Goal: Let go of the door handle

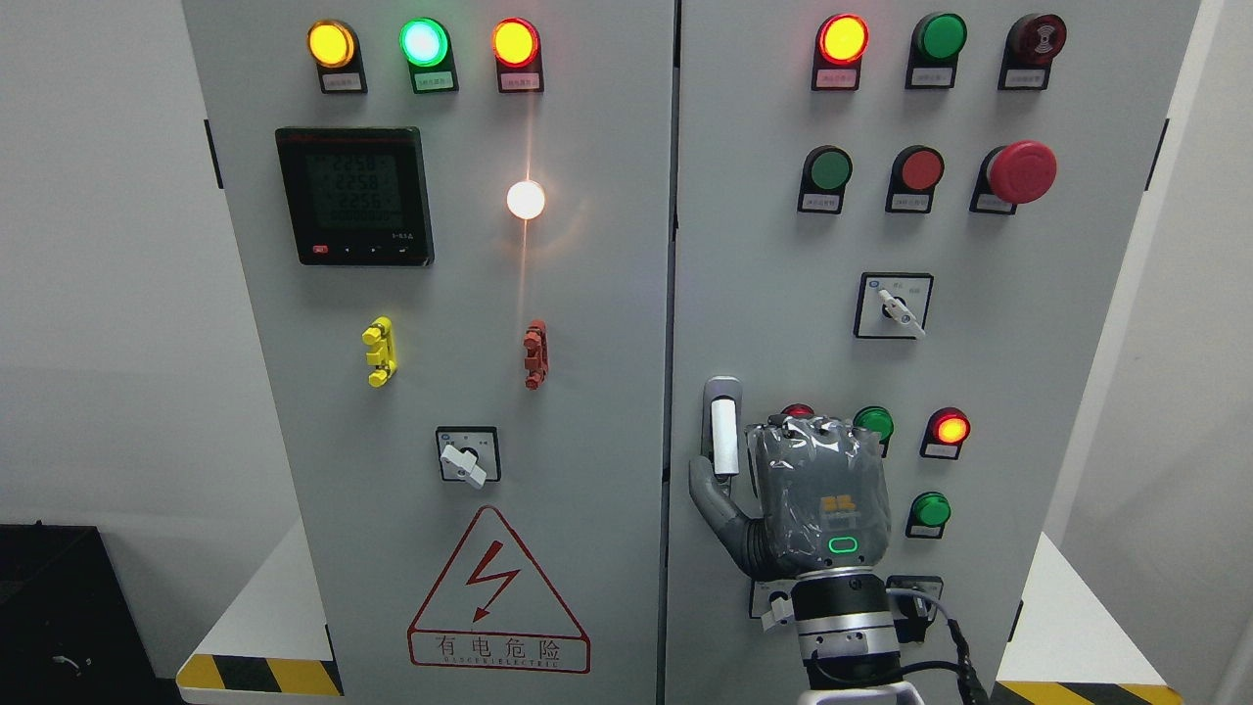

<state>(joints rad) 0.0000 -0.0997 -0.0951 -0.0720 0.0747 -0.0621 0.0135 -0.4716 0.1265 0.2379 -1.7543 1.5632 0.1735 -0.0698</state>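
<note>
The door handle (722,431) is a white upright lever in a metal plate at the left edge of the cabinet's right door (979,245). My right hand (817,490), wrapped in grey, comes up from the bottom edge and sits just right of the handle with its back to the camera. Its thumb (710,494) is spread out to the left, its tip at the handle's lower end. No fingers wrap the handle, whose whole length shows. The other fingers point at the panel and are foreshortened. The left arm is out of view.
Both cabinet doors are closed along the seam (673,343). Lamps and buttons (950,429) and a rotary switch (893,305) surround the hand. The left door carries a meter (354,194), another switch (466,455) and a warning triangle (497,587).
</note>
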